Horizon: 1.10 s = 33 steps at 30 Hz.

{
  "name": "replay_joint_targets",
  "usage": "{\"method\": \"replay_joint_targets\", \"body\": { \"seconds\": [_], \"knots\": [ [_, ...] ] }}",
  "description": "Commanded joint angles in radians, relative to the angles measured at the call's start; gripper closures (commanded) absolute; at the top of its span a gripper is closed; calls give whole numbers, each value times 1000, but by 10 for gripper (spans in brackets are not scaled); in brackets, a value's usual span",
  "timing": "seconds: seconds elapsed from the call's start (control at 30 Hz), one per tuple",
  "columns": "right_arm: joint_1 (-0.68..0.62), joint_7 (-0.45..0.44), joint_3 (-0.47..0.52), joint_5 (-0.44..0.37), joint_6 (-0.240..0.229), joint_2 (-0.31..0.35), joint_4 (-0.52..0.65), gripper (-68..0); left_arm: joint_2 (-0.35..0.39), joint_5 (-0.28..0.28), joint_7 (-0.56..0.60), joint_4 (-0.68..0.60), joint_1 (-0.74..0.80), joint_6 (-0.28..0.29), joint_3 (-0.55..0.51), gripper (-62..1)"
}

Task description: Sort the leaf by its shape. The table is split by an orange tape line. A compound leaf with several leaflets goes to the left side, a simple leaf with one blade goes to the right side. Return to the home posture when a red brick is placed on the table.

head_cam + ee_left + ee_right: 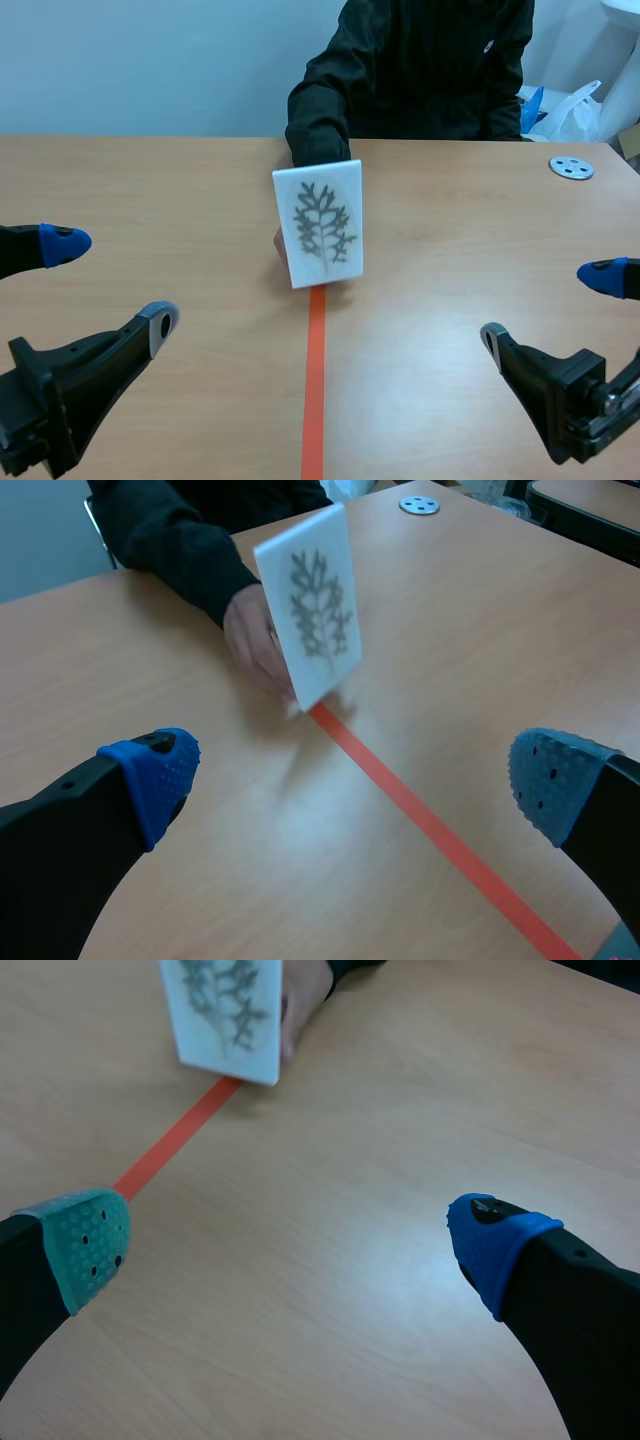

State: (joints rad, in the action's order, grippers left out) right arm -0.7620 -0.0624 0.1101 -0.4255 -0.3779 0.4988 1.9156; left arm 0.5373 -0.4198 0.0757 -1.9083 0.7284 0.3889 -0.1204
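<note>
Holding card upright at far end of tape line: person's hand grips it from behind, prob. so the printed leaf faces the robot for reading. Card's lower edge is at or just above table, right on the divide, so on neither side yet. Leaf has a central stem w/ many side branches; judged compound, so left side. L gripper and R gripper are both spread wide, empty, low, well apart from card, one each side of the line; reads as waiting. Metal disc far right, irrelevant.
</note>
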Motion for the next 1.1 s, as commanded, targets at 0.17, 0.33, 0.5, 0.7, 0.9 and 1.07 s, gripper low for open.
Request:
{"method": "replay_joint_targets", "body": {
  "seconds": [0.17,0.33,0.5,0.7,0.9,1.07],
  "knots": [
    [14,-14,12,0,4,6,14,-679,-5,-6,10,-17,0,-1,1,-623],
    [17,-7,12,0,3,8,14,-679,-5,-6,10,-17,0,3,1,-623],
    [32,19,12,0,-3,8,14,-679,-5,-6,10,-17,0,3,1,-623],
    [51,34,12,0,-11,8,14,-679,-5,-6,10,-17,0,7,1,-623],
    [84,46,11,-1,-19,8,14,-679,-4,-6,10,-17,0,7,1,-623],
    [117,68,-7,-1,-19,8,14,-679,-4,-6,10,-17,0,6,1,-623]
  ]
}}
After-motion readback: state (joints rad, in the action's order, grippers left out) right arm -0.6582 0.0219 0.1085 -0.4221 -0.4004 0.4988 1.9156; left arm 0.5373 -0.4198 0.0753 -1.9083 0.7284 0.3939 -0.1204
